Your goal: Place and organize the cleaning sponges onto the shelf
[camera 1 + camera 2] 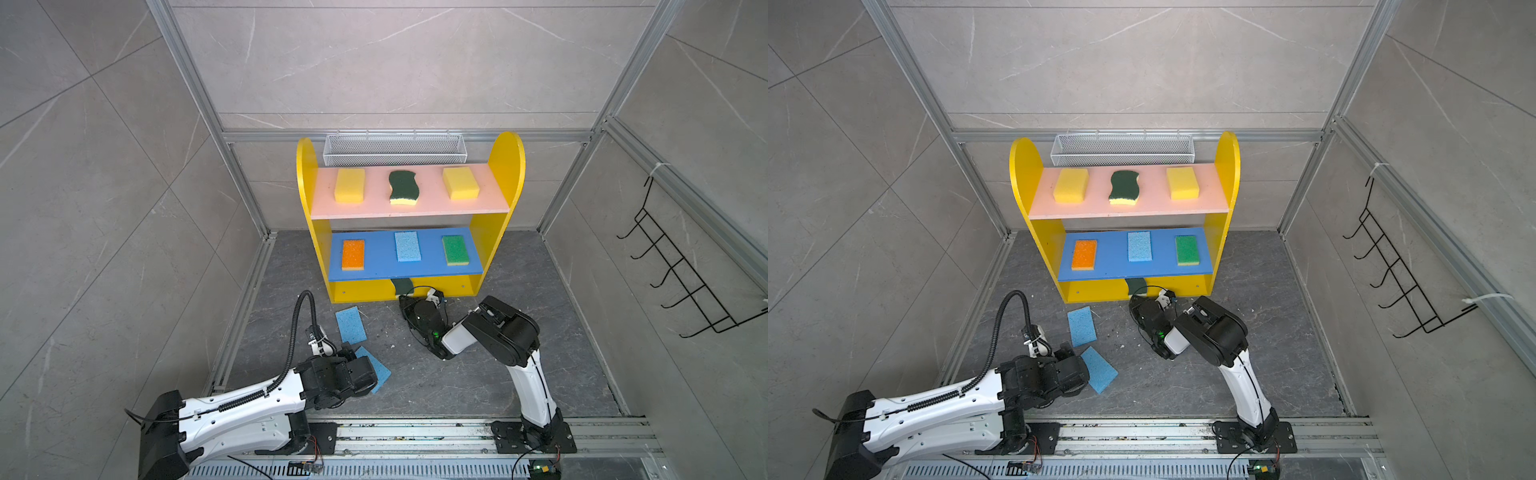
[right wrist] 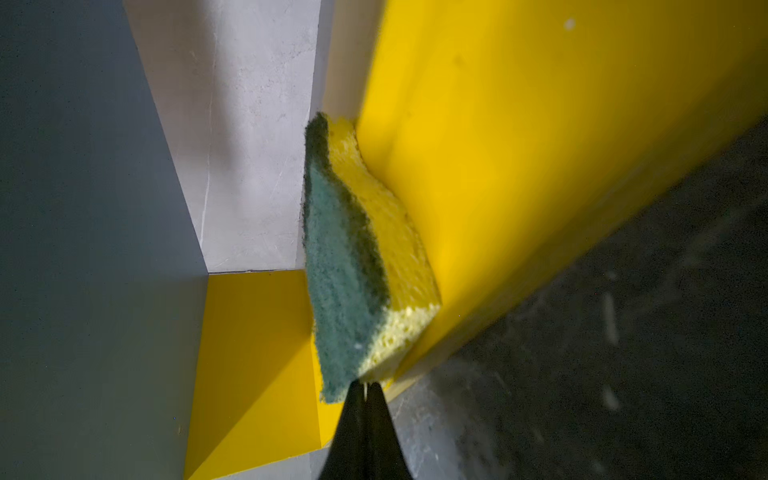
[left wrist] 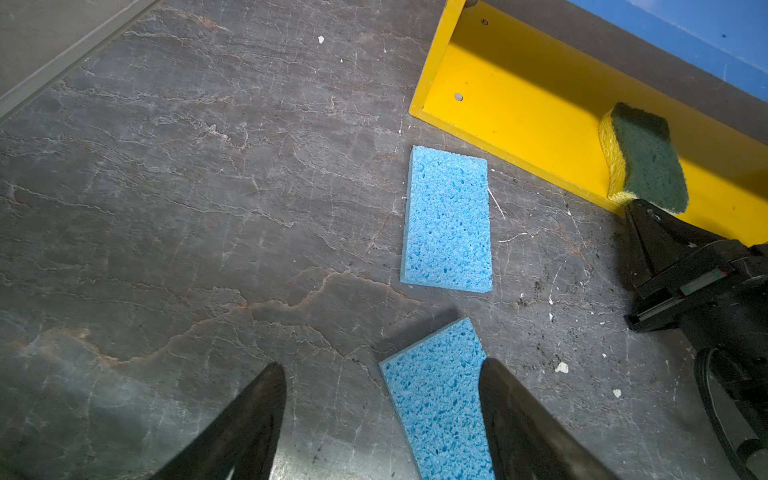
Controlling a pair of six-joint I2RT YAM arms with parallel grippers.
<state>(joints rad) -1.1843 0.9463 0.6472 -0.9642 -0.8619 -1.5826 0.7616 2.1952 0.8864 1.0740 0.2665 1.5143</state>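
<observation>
White arms, black joints, corrugated cable

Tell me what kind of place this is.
Probably a robot test booth: tile-look walls inside a metal frame, two arms bolted to a floor rail, and a toy-bright shelf of sponges.

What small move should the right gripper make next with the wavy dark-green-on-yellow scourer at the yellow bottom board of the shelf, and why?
Probably push the wavy dark-green-on-yellow scourer slightly deeper. The right gripper is shut, tips against its near end, and that end sits at the front edge of the yellow base board.
</observation>
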